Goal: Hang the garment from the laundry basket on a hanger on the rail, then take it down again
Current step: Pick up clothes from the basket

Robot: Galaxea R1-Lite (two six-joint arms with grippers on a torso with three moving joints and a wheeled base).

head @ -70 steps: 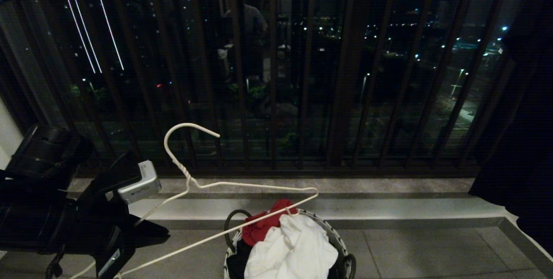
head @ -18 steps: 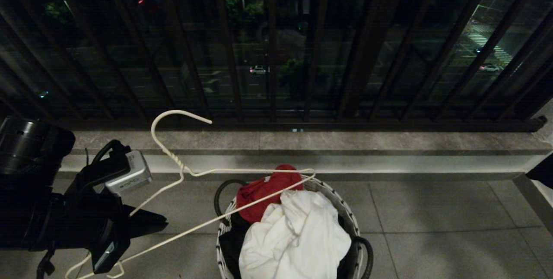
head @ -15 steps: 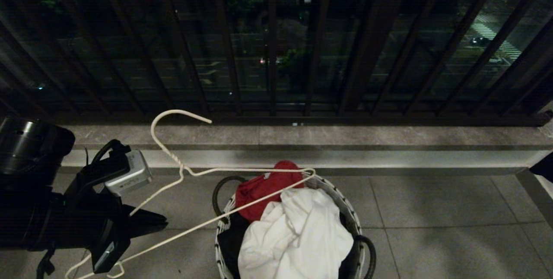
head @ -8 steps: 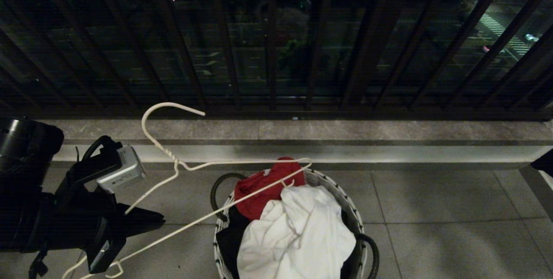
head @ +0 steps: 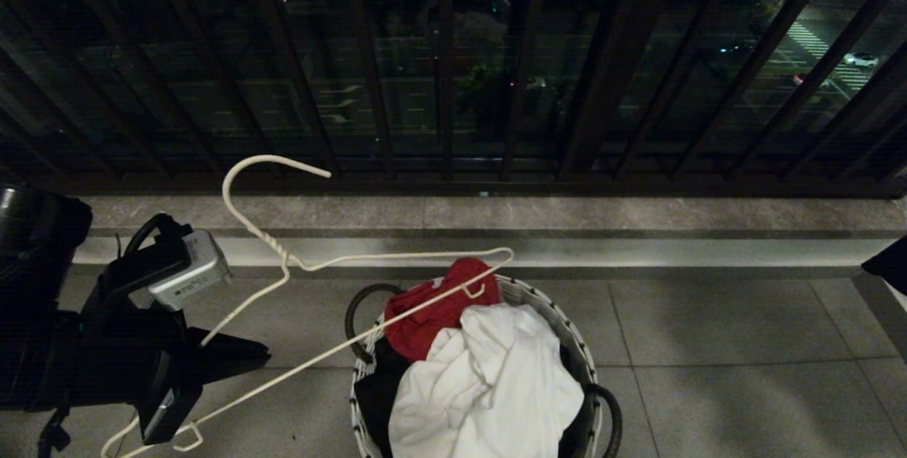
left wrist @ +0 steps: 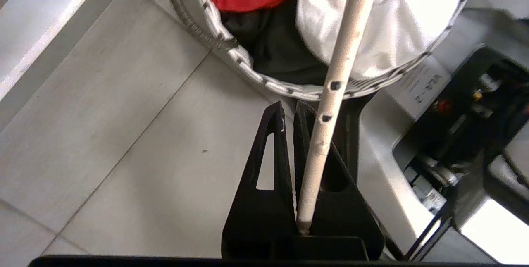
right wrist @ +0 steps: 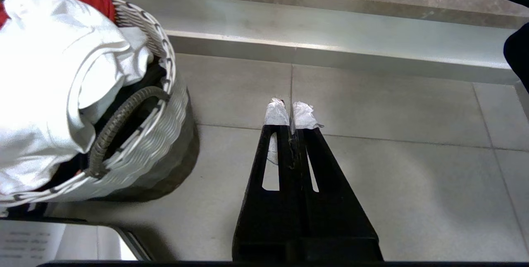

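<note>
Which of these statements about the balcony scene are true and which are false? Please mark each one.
1. The left claw is shut on the hanger. True.
2. The white garment already hangs on the hanger. False: it lies crumpled in the laundry basket, on top of the pile.
3. A red cloth lies in the basket next to the white garment. True.
4. The right claw holds the basket's handle. False: it is shut on nothing and hangs over the floor tiles, beside the basket.
5. The hanger's far end reaches over the basket. True.
</note>
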